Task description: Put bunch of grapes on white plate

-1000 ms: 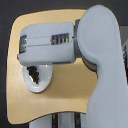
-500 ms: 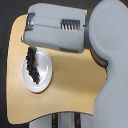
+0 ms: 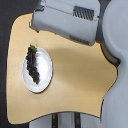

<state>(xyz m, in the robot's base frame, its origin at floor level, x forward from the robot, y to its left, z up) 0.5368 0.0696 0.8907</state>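
The white plate (image 3: 39, 70) is seated on the light wooden table (image 3: 75, 90), toward the exterior view's left. The bunch of grapes (image 3: 32, 64) is laid on the plate's left half, lengthwise approx. top to bottom, with the green stem tip at the upper end, near the rim. The bunch's upper end sticks out over the plate's upper-left rim; the right half of the plate is left bare.

The robot arm (image 3: 65, 20) is positioned along the top of the frame, well apart from plate and grapes. A grey housing w/ a dark vent grille is seen; a larger grey body is located at the exterior view's right. The end effector itself cannot be made out: it appears to be cut off by the frame edge or hidden by the housing, so finger opening and contents cannot be told. Nothing is seen held between arm and plate.
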